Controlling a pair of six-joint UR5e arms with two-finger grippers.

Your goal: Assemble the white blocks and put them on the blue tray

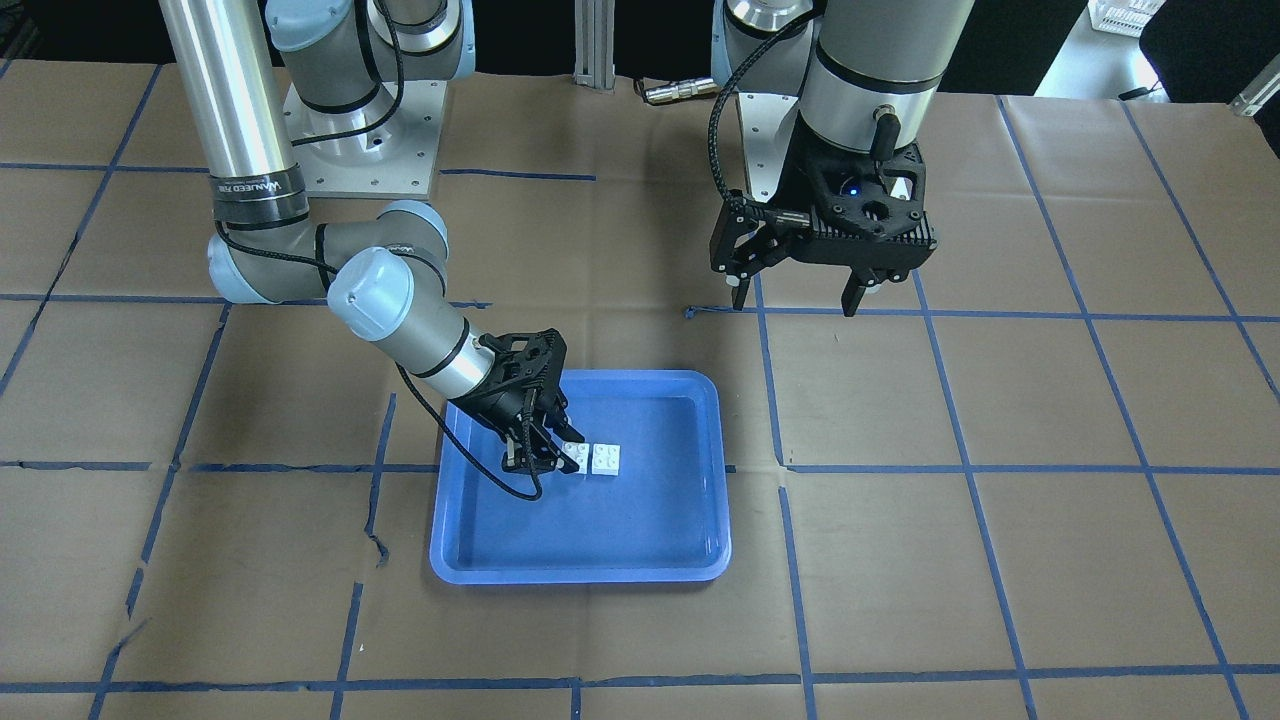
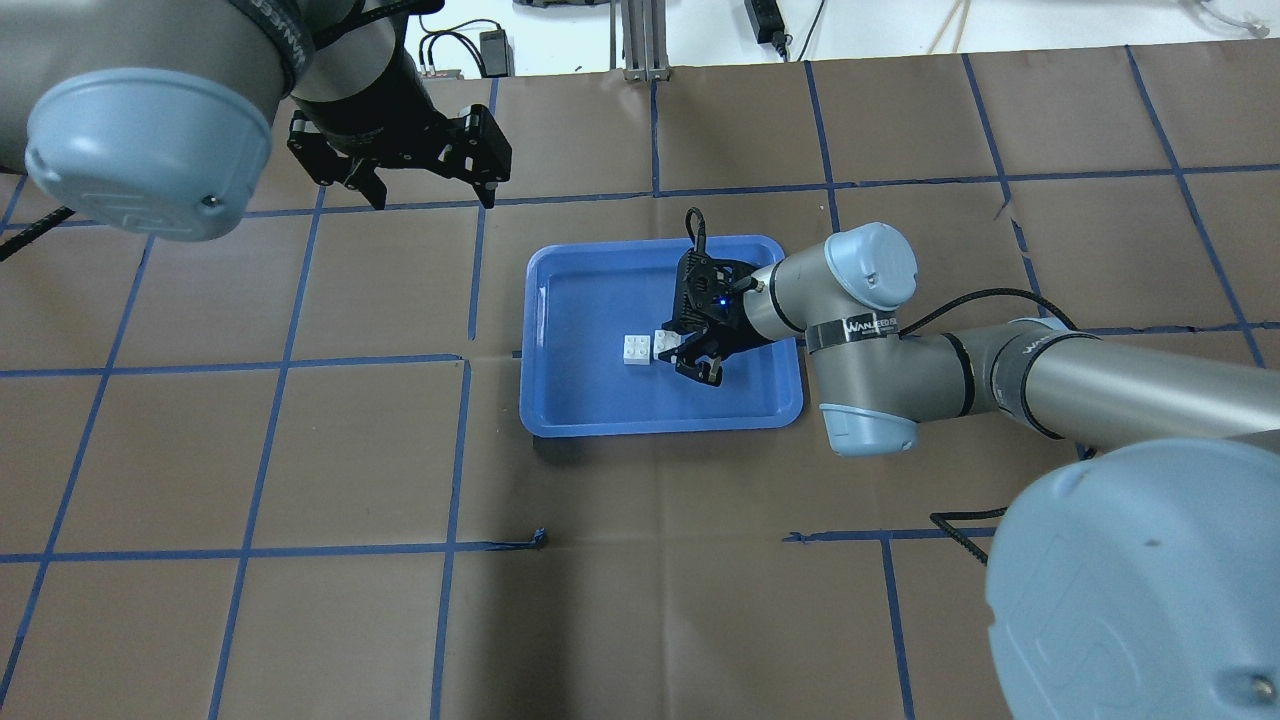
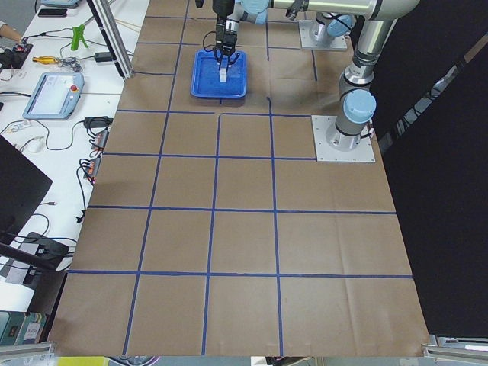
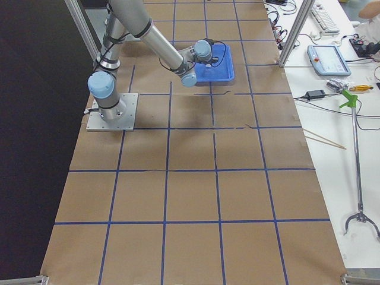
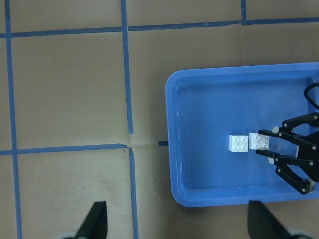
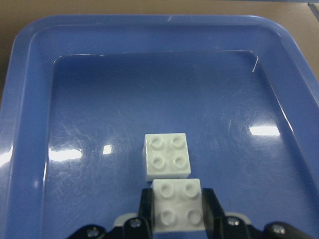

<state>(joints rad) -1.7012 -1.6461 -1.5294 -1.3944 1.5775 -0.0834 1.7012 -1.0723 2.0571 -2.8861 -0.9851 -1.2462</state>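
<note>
Overhead exterior shows the right gripper (image 2: 685, 350) clasping a white block (image 2: 665, 342) on the blue tray (image 2: 560, 400), with the second white block (image 2: 635, 348) just beside it at 9 o'clock. The left gripper (image 2: 435, 195) hangs spread wide at the tray's 10 o'clock.

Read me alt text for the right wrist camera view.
The right gripper holds the near white block inside the blue tray, right beside the far white block lying on the tray floor. Each shows four studs.
</note>
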